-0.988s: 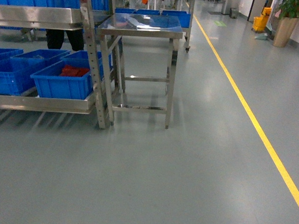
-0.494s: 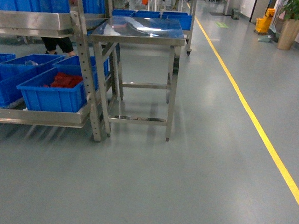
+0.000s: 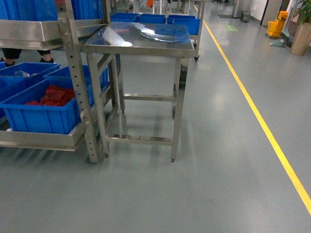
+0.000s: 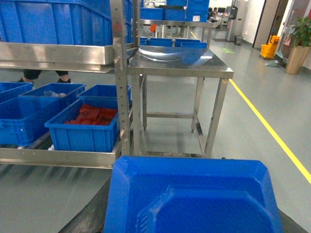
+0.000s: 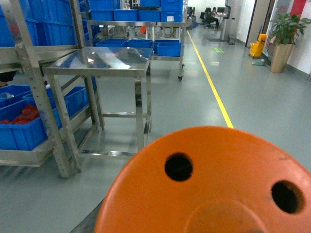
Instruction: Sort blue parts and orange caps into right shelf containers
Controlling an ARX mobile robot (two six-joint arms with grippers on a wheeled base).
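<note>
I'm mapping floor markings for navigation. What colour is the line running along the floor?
Yellow: the floor line is solid yellow, clearest in the head view.

Before me, bright blue open-top bins [image 3: 39,114] sit side by side on the low shelf [image 3: 41,140]; the nearest one holds a heap of red-orange pieces [image 3: 52,96].

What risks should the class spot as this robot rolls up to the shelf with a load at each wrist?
1. The steel table stands close against the shelf post; the base or arms might clip its legs.
2. A person's legs show behind the shelf, so reaching through could be unsafe.
3. The blue part and orange piece fill the wrist views, hiding the grippers, so grasp slips may go unseen.
</note>
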